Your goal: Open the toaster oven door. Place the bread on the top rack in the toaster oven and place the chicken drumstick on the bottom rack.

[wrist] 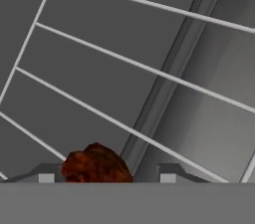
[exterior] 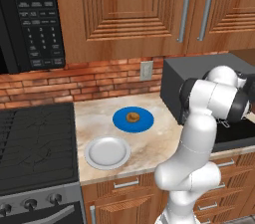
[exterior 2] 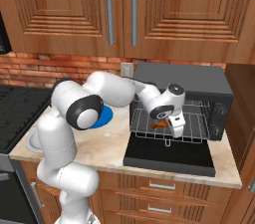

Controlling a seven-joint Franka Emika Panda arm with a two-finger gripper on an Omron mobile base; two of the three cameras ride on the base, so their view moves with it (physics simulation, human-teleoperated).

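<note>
One chicken drumstick (exterior 2: pixel 158 124) lies on a pulled-out wire rack (exterior 2: pixel 191 133) at the mouth of the toaster oven (exterior 2: pixel 199 86), near the rack's left side; whether that rack is the upper or the lower one I cannot tell. In the hand view the reddish-brown meat (wrist: pixel 95 165) sits on the wires between the two dark fingertips, closer to the left one. The hand (exterior 2: pixel 175 127) hangs over the rack just beside the drumstick, its fingertips spread apart on either side of the meat — parted, not clamped on it.

Below the rack the toaster oven door (exterior 2: pixel 169 157) lies folded down flat over the front edge of the table (exterior 2: pixel 104 146), its dark panel facing up. The oven stands toward the table's right end, against the brick wall.

Further left, the bread (exterior: pixel 132 117) rests in the middle of a blue plate (exterior: pixel 119 121) near the table's centre. An empty white plate (exterior: pixel 107 152) sits just in front of it — close to the front edge, beside the stove (exterior: pixel 35 143). A black microwave (exterior: pixel 30 16) hangs above the stove.
</note>
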